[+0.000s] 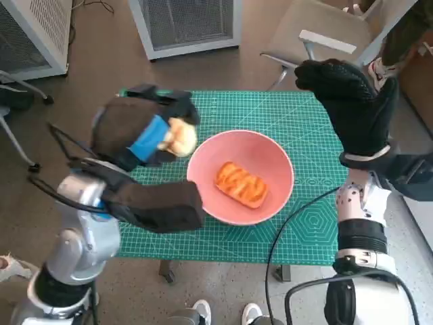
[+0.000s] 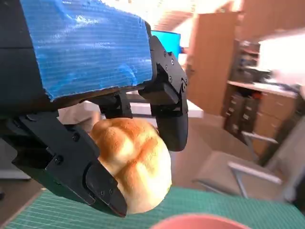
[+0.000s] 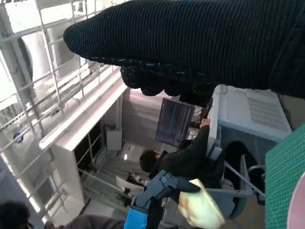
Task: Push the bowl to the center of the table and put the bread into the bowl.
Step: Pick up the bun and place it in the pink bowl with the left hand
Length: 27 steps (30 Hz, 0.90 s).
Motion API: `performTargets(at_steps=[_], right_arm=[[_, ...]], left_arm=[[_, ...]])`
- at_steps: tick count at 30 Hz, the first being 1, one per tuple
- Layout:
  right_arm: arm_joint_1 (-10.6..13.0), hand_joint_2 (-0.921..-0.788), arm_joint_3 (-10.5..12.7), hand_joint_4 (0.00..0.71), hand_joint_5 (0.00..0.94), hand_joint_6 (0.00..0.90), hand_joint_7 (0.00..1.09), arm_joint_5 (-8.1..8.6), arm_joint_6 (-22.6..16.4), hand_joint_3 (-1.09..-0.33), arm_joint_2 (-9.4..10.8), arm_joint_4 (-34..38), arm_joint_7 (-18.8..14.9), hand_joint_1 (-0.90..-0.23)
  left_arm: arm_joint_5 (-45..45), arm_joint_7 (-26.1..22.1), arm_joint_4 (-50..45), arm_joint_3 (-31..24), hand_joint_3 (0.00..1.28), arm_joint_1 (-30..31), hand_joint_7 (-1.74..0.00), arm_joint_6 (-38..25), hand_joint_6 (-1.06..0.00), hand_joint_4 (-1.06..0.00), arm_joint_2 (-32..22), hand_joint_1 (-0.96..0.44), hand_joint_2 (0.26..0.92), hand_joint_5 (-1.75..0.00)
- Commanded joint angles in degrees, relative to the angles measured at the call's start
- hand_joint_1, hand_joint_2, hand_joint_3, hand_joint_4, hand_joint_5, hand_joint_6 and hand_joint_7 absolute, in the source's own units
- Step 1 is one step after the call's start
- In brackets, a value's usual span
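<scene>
Left hand [image 1: 145, 132] grips a pale round bread roll [image 1: 180, 136] between its black fingers [image 2: 171, 119], raised just left of the pink bowl [image 1: 277, 162]. Bowl sits mid green cutting mat [image 1: 304, 122], an orange glazed bread [image 1: 241, 184] inside. Right hand [image 1: 352, 101] raised at the mat's right edge, holding nothing; finger spread unclear.

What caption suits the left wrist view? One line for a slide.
Left hand holds a golden bread roll above the green mat, beside the pink bowl's rim.
</scene>
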<state>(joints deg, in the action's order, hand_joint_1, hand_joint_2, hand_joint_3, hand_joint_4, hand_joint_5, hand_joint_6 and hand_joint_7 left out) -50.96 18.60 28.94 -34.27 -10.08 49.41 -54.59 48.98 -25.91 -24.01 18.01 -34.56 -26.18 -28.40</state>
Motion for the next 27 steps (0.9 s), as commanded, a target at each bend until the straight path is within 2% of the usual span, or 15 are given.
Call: performTargets(at_steps=[1, 8, 14, 20, 27], right_arm=[[1.86, -0.921, -0.32, 0.216, 0.000, 0.283, 0.11, -0.66, 0.37, -0.545, 0.33, -0.43, 0.62, -0.611], [2.22, -0.921, -0.74, 0.211, 0.000, 0.282, 0.11, -0.76, 0.47, -0.545, 0.51, -1.31, 1.40, -0.613], [2.77, -0.921, -1.20, 0.209, 0.000, 0.275, 0.11, -0.79, 0.61, -0.549, 0.80, -2.42, 2.08, -0.617], [3.37, -0.921, -1.54, 0.208, 0.000, 0.271, 0.11, -0.82, 0.41, -0.550, 0.87, -3.30, 2.39, -0.618], [3.86, -0.921, -1.43, 0.207, 0.000, 0.264, 0.11, -0.74, -0.03, -0.547, 0.43, -3.51, 2.49, -0.619]], left_arm=[[1.50, -1.21, -0.10, 1.38, 0.01, -2.13, -1.20, 1.73, -0.66, -0.80, 1.58, 0.00, 0.917, -0.97], [2.20, -0.18, 3.23, 3.35, 0.01, -3.90, -1.19, 5.02, -0.65, -0.80, 4.37, 0.00, 0.920, -1.00], [2.89, 1.23, 8.25, 5.55, 0.02, -5.36, -1.10, 7.72, -0.65, -0.80, 7.20, 0.00, 0.918, -1.09], [3.43, 0.82, 12.47, 7.39, 0.06, -6.67, -1.09, 9.58, -0.59, -0.76, 9.02, 0.00, 0.920, -1.19], [2.77, 0.12, 16.76, 7.89, 0.08, -7.67, -1.11, 10.85, -0.56, -0.74, 10.06, 0.01, 0.920, -1.23]])
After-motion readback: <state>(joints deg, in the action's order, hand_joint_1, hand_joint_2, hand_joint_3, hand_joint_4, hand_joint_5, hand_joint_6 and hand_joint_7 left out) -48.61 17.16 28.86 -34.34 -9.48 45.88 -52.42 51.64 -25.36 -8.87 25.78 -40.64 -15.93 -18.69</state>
